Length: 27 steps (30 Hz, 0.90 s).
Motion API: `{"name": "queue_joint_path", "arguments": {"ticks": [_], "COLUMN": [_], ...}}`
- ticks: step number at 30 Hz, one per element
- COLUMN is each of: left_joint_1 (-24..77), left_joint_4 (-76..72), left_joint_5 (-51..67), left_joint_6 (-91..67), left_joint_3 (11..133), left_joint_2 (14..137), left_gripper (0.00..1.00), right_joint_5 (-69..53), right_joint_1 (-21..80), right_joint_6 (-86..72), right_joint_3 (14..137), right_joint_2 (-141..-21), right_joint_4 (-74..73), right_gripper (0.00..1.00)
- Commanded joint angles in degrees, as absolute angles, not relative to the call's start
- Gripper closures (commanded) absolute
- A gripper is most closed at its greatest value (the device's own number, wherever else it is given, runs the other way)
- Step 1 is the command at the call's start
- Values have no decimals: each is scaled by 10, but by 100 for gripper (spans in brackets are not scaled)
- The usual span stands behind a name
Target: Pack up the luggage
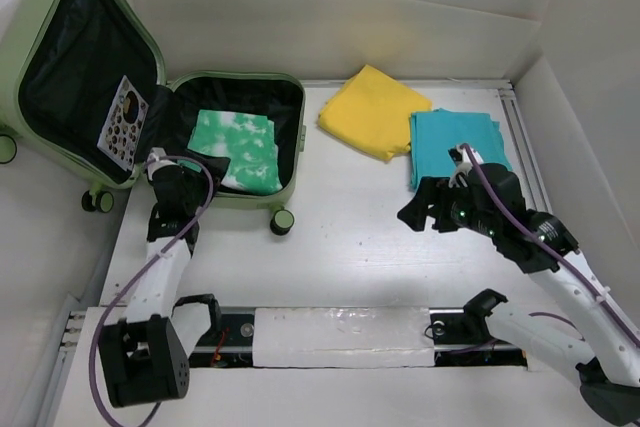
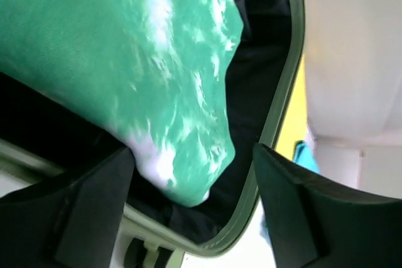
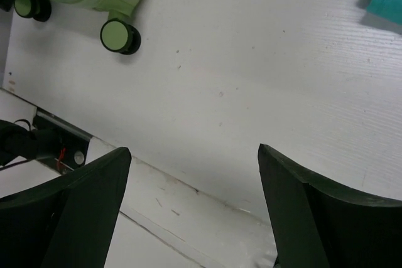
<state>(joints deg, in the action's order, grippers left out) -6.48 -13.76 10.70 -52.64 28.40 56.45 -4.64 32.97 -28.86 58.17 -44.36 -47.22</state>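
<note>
Shows the luggage [image 1: 296, 147] open at the far left corner of the table [image 1: 360, 247], green-and-white cloth [image 1: 238, 147] already inside. Leaves yellow cloth [image 1: 372, 110] and teal cloth [image 1: 450, 137] unpacked toward the far right corner. Left gripper [image 2: 193, 150] and right gripper [image 3: 193, 150] both spread wide, holding nothing.

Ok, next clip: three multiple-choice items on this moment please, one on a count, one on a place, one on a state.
1. How many cloths lie on the table outside the luggage? A) one B) two C) three
2. Where does the green-and-white cloth lie? A) on the table B) inside the luggage C) on the floor
3. How is the right gripper? A) open, empty B) shut on a cloth C) shut, empty
Answers: B, yellow cloth and teal cloth; B, it sits within the luggage's rim; A, fingers apart over bare table.
</note>
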Motion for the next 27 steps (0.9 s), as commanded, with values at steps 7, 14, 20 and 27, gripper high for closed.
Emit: {"name": "queue_joint_path", "arguments": {"ticks": [7, 14, 20, 27], "left_joint_1": [-19, 114, 365, 383], "left_joint_4": [70, 29, 132, 80], "left_joint_5": [46, 42, -71, -63], "left_joint_6": [-452, -481, -488, -664], "left_joint_3": [509, 589, 853, 962], "left_joint_2": [490, 598, 916, 1125], "left_gripper": [13, 18, 17, 18], "right_joint_5": [-33, -10, 11, 50], "right_joint_1": [309, 292, 274, 269], "right_joint_6": [-270, -265, -265, -275], "right_joint_3": [598, 663, 727, 794], "right_joint_2": [-451, -473, -478, -447], "right_joint_4": [-428, -428, -472, -538], "right_gripper": [11, 56, 86, 40]}}
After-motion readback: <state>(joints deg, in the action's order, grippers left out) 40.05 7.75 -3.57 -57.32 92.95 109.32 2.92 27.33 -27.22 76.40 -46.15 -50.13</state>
